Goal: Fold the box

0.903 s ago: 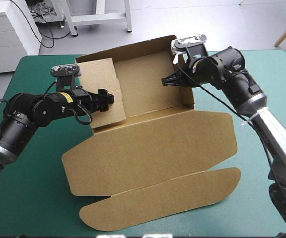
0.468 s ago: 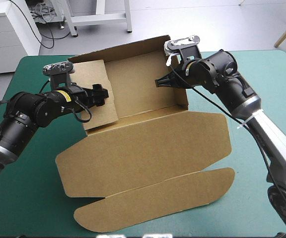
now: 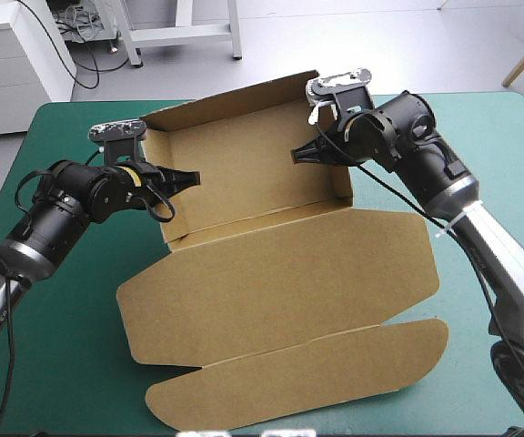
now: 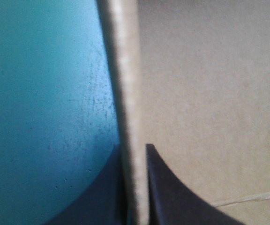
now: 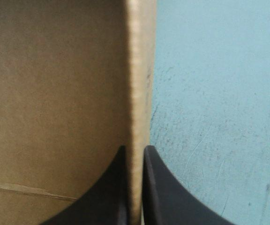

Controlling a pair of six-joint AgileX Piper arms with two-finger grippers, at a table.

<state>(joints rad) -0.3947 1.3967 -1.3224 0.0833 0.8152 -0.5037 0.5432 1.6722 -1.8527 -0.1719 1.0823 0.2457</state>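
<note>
Standing by the table (image 3: 62, 355), I see the brown box (image 3: 244, 173) held up about mid-table. Its tray half is toward twelve o'clock with the walls raised, and the lid (image 3: 280, 273) and its long flap (image 3: 307, 373) lie flat toward six o'clock. The left gripper (image 3: 187, 177) is at the tray's nine o'clock side, clamped on the left wall (image 3: 156, 187). The right gripper (image 3: 300, 155) is at three o'clock, clamped on the right wall (image 3: 339, 150). As I read it, the step in hand is holding the two end walls upright to form the tray. The next move seems to call for locking those walls in place, by tucking or pressing them home, before either grip lets go, or they may sag outward. The high view gives the whole layout but cannot show how firmly the board is nipped. The wrist views settle that. In each, the pale cut edge (image 4: 125, 70) of a wall runs straight up between the black fingers (image 4: 172, 192), which are all but together on it. One finger is on the brown inner face and the other is outside over the teal-green cover. These close views show nothing of the lid or flap.
</note>
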